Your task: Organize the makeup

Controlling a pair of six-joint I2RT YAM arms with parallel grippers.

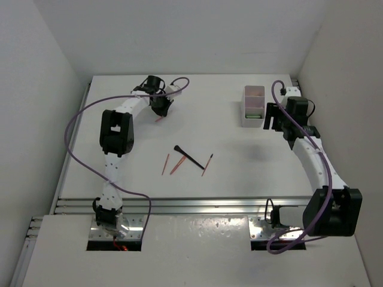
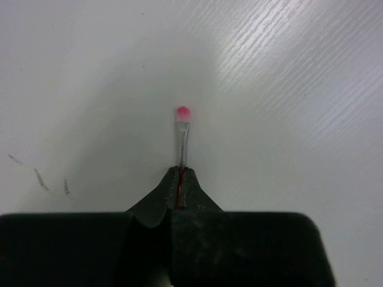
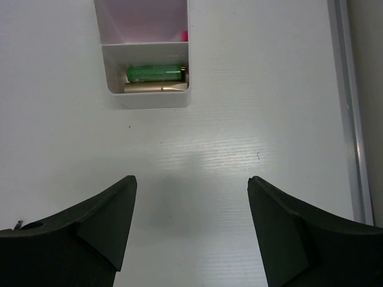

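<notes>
My left gripper left of centre towards the back of the table is shut on a thin pink-tipped pencil, which sticks out past the closed jaws over the bare table; it also shows in the top view. Several makeup items lie mid-table: two thin pink pencils, a black brush and another red pencil. My right gripper is open and empty, just right of the white compartment box. The box holds a green tube and a rose-gold tube.
The box's far compartment shows a bit of pink. A metal rail runs along the near table edge. White walls close in both sides and the back.
</notes>
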